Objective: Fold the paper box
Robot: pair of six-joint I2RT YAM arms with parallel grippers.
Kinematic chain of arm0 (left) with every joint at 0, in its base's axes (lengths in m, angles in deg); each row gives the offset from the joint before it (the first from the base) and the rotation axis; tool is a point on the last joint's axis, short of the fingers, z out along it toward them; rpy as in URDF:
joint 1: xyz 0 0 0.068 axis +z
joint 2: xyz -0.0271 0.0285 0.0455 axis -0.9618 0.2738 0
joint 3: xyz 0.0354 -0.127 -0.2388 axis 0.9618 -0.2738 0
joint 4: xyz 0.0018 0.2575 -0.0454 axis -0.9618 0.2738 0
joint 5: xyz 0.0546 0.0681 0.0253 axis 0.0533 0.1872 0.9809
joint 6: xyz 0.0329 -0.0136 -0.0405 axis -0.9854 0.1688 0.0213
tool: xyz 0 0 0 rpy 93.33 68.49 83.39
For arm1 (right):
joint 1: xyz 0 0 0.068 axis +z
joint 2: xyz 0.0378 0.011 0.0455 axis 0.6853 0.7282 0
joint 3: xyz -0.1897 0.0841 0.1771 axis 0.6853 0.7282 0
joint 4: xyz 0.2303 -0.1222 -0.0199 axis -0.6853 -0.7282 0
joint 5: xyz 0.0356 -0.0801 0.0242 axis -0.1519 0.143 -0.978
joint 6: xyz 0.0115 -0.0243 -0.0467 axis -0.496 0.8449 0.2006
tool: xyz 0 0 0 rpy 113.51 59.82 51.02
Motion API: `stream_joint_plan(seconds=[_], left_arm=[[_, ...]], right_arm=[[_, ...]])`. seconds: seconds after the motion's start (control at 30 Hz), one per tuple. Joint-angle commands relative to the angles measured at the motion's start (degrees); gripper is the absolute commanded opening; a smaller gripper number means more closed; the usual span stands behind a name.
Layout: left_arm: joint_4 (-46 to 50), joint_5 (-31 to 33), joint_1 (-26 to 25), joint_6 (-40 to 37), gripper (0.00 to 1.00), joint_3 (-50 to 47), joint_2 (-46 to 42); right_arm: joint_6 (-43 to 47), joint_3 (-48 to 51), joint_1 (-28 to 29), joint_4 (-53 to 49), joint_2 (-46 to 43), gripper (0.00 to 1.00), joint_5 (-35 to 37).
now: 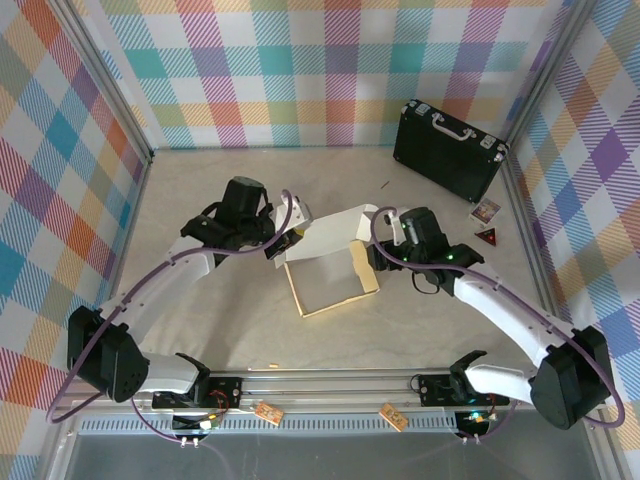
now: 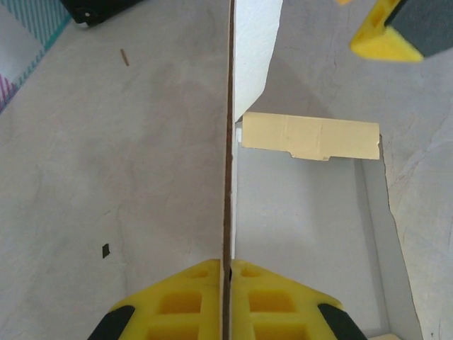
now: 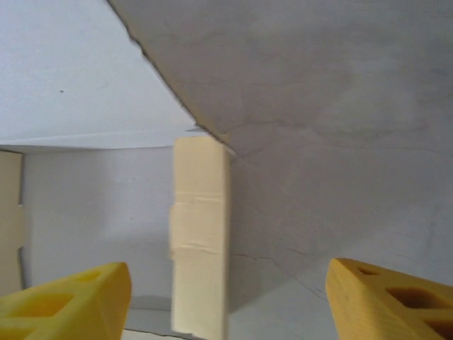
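Note:
The paper box [image 1: 325,277] lies half-formed in the middle of the table, white inside, with low tan walls and a white panel [image 1: 335,232] standing up at its back. My left gripper [image 1: 283,241] is at the box's back left corner. In the left wrist view its yellow fingers [image 2: 191,297] are shut on the thin edge of that upright panel [image 2: 251,42]. My right gripper [image 1: 386,246] is at the box's right side, open. In the right wrist view a tan side wall [image 3: 200,241] stands between its spread fingers [image 3: 71,301], nearer the left one, touching neither.
A black briefcase [image 1: 452,148] stands at the back right against the plaid wall. Small cards [image 1: 485,211] and a red triangle [image 1: 487,235] lie behind my right arm. A small brown stick [image 1: 385,186] lies behind the box. Metal frame posts edge the table.

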Motion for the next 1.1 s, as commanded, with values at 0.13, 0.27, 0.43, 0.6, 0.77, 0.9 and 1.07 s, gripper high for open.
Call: stream_joint_plan(seconds=[0.13, 0.27, 0.43, 0.6, 0.77, 0.9, 1.07], left_arm=[[10.6, -6.0, -0.4, -8.6, 0.0, 7.2, 5.9], [12.4, -7.4, -0.1, -9.5, 0.0, 9.6, 7.5], [11.9, -9.2, 0.9, -10.2, 0.0, 9.2, 6.9], [8.8, -10.4, 1.9, -7.8, 0.06, 8.5, 7.0], [-0.1, -5.6, 2.1, 0.9, 0.3, 6.9, 6.3], [-9.1, -3.2, 3.0, 11.5, 0.45, 3.5, 2.4], [-23.2, 2.3, 4.5, 25.6, 0.85, -6.5, -10.2]], right_arm=[[6.8, -0.7, -0.6, 2.5, 1.1, 0.66, -4.6], [9.0, -3.2, -0.6, 6.1, 7.6, 0.62, -4.4], [9.3, -2.3, -1.0, 13.5, 12.2, 0.48, -4.6], [9.1, -2.5, -1.0, 18.5, 13.3, 0.18, -9.2], [8.1, -2.2, -1.0, 19.4, 13.4, 0.04, -9.9], [9.5, -0.9, -1.0, 20.8, 12.3, 0.01, -7.1], [10.3, -0.7, -1.1, 20.3, 11.5, 0.0, -5.8]])
